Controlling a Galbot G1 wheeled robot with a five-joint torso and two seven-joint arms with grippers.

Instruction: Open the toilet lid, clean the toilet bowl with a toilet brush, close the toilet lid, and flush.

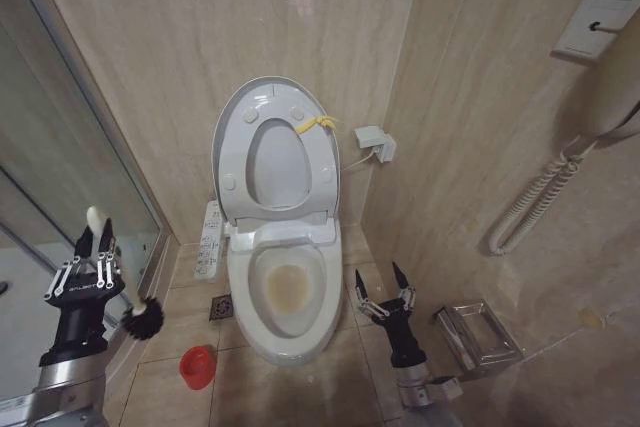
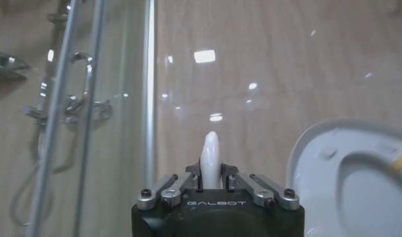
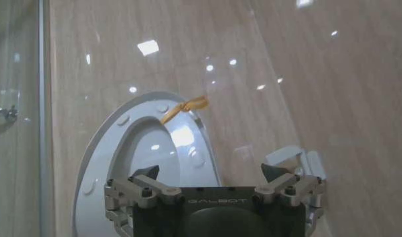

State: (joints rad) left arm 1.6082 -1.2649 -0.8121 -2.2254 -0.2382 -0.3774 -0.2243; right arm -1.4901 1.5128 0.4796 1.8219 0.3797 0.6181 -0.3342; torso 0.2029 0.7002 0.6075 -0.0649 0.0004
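Note:
The toilet lid (image 1: 275, 162) stands upright against the wall, with the ring seat (image 1: 233, 142) raised against it and a yellow tag (image 1: 315, 125) at its top edge. Below it the toilet bowl (image 1: 285, 292) lies uncovered, brown-stained inside, with a button panel (image 1: 210, 237) on its left side. Left of the bowl, my left gripper (image 1: 96, 247) is shut on the whitish handle of the toilet brush (image 2: 212, 148); the dark bristle head (image 1: 143, 320) hangs just above the floor. My right gripper (image 1: 382, 292) stands open to the right of the bowl, holding nothing, facing the lid (image 3: 158, 148).
A red holder cup (image 1: 197, 365) sits on the floor tiles at the bowl's front left, near a floor drain (image 1: 220, 307). A glass shower door (image 1: 60, 177) bounds the left. A metal paper holder (image 1: 478, 337) and a coiled cord (image 1: 540, 197) are on the right wall.

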